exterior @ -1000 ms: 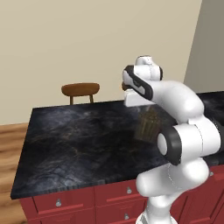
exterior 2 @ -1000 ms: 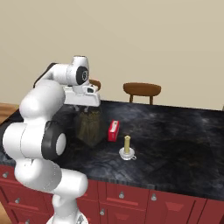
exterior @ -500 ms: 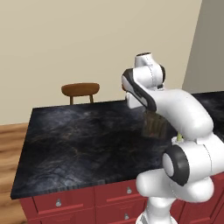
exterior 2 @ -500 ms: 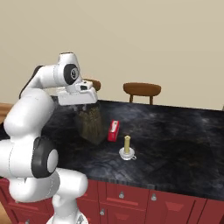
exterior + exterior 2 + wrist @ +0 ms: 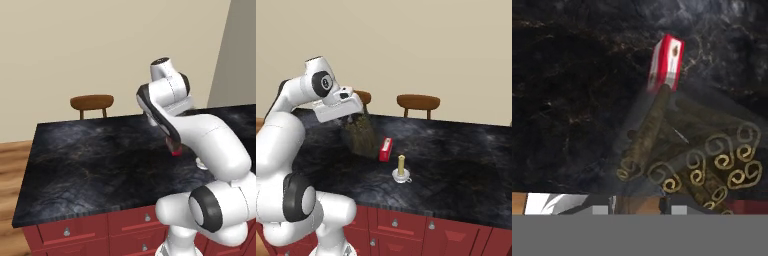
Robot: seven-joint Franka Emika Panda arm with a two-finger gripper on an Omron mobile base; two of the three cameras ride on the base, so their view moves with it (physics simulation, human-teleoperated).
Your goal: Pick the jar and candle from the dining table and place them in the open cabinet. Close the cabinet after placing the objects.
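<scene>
The job has only just started, I think. The candle is on the dining table [image 5: 456, 165] and the jar is in the claw, so nothing is in the cabinet yet. Its door will need shutting at the very end.

At the front of the table are red drawers [image 5: 406, 227] with round silver knobs. On the black top, near that front edge, stands the candle [image 5: 401, 166] in its little white dish. Nothing is touching it. Just behind the candle, a bit to its left in the right base view, lies a small red box [image 5: 386, 149].

Right beside the box is the jar [image 5: 361, 135], full of brown curly sticks. It leans a bit. The claw [image 5: 353, 116] sits right on top of the jar. In the hand view the sticks come up very close between the claw [image 5: 636, 207] tips. The claw is holding the jar, and the jar is off the table.

Behind the far edge of the table stand brown wooden chairs [image 5: 418, 102].

Count: one jar, one candle, one red box, two chairs.

Left to do: carry the jar over, then the candle, then shut the door.
</scene>
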